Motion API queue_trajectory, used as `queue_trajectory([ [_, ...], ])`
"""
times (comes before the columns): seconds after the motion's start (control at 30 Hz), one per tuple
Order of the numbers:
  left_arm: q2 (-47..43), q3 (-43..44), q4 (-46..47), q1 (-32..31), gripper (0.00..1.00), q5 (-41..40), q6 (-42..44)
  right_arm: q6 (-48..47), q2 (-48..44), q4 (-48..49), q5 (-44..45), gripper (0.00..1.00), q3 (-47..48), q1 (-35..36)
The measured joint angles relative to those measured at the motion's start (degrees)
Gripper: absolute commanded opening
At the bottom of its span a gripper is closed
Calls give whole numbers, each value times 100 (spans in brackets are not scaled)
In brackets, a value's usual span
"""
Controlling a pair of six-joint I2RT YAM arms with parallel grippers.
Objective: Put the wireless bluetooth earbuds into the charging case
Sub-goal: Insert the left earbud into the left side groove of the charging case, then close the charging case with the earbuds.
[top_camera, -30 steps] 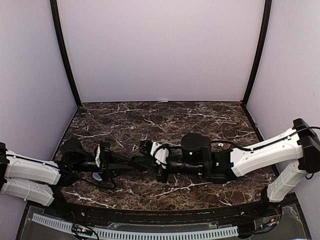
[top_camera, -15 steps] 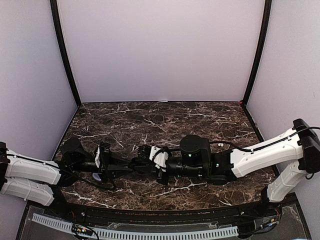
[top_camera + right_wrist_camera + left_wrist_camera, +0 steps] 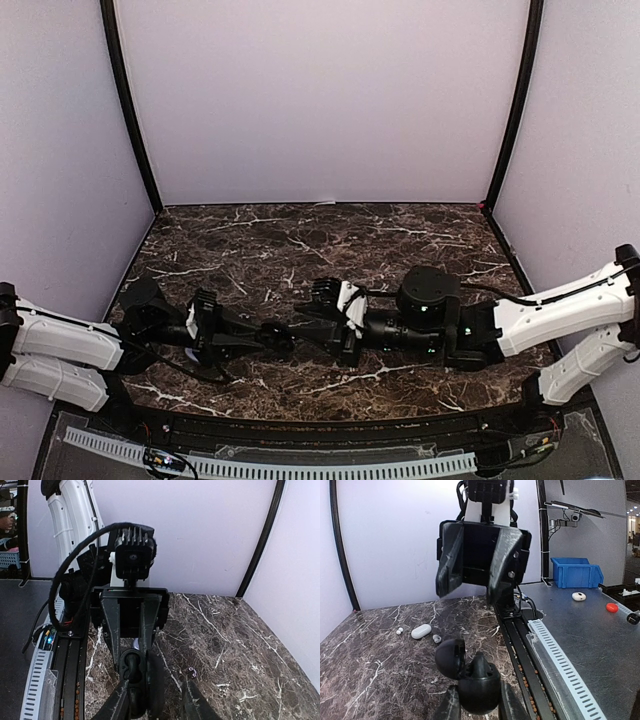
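Right gripper (image 3: 303, 323) drawn back rightward, fingers parted, left gripper (image 3: 477, 707) clamping open charging case (image 3: 479, 682)

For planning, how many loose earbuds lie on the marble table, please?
3, one seen from the right wrist and two from the left wrist: a white earbud left of the white case, a grey earbud right of it. Others may be hidden.

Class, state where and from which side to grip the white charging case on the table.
Probably across its narrow middle, from above: the white charging case lies flat and closed, a white earbud and a dark earbud off its long ends.
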Motion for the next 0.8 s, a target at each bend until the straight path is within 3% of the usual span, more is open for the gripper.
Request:
queue_trajectory([
  [0.23,0,-20,46,0,0,415,83,455,-479,160,39,35,-262,-358],
  [0.6,-96,4,-195,0,0,553,282,933,-2,122,-258,30,-400,-682],
  [0.8,-81,61,-267,0,0,514,282,1051,732,0,-848,7,-131,-682],
])
